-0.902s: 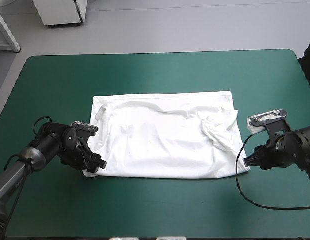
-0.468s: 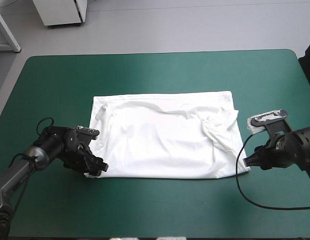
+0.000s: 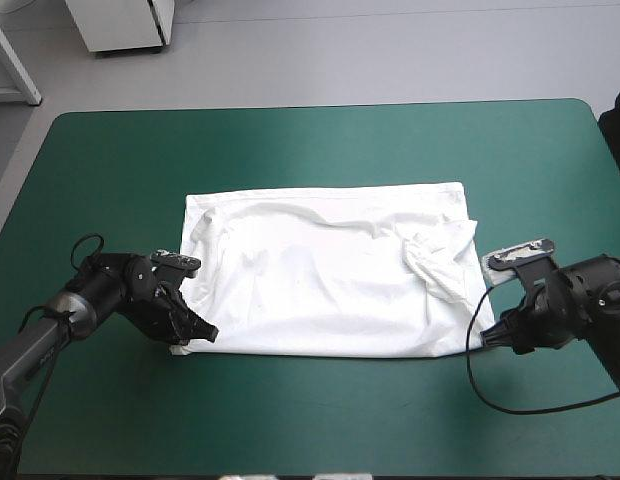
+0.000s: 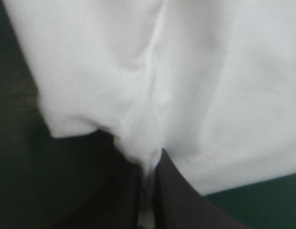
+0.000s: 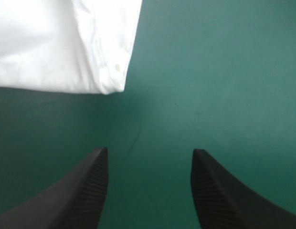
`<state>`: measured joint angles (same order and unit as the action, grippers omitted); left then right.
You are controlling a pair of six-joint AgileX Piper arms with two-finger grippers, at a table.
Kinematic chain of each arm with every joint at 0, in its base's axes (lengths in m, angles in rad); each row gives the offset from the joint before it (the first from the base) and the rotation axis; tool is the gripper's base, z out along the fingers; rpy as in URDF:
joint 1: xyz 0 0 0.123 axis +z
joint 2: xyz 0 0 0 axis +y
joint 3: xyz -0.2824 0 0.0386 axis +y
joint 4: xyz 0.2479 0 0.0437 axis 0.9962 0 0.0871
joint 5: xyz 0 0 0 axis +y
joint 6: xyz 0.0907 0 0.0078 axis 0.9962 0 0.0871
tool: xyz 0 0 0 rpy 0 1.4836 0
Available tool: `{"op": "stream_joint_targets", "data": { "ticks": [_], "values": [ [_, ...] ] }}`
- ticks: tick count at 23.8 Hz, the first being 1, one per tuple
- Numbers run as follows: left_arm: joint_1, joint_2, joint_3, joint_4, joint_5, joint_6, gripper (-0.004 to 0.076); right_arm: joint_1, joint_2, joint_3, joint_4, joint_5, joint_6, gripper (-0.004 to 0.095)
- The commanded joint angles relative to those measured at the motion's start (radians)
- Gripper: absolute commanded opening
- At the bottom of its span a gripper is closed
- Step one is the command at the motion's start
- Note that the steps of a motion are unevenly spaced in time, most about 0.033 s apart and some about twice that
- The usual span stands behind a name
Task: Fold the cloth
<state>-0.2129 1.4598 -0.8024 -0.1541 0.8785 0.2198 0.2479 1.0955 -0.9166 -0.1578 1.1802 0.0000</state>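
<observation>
The white T-shirt lies spread flat in the middle of the teal-green table, folded to a wide rectangle. A sleeve is bunched near its right edge. My left gripper sits at the near left corner. In the left wrist view its black fingers are all but shut, with a fold of the T-shirt pinched between them. My right gripper hovers by the near right corner. It stands open over bare cover, and the T-shirt's corner lies a short way ahead of it, untouched.
Teal-green cover runs broad between the T-shirt and the table's near edge, and likewise toward the far edge. Both arms are at the T-shirt's two near corners.
The left gripper, open earlier, has slid onto the near left corner and shut on it. The right arm has shifted slightly toward the near edge and the T-shirt's near right corner, still open.
</observation>
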Motion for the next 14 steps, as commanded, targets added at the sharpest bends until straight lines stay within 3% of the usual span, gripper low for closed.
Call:
{"op": "stream_joint_targets", "data": {
  "ticks": [1, 14],
  "values": [
    [-0.008, 0.015, 0.017, -0.076, -0.013, 0.012, -0.0009, -0.002, 0.043, -0.015, 0.035, -0.13, 0.0, 0.0498],
    [-0.008, 0.015, 0.015, -0.058, 0.011, 0.012, -0.0009, -0.005, 0.381, -0.015, 0.105, -0.216, -0.046, 0.0502]
  ]
}}
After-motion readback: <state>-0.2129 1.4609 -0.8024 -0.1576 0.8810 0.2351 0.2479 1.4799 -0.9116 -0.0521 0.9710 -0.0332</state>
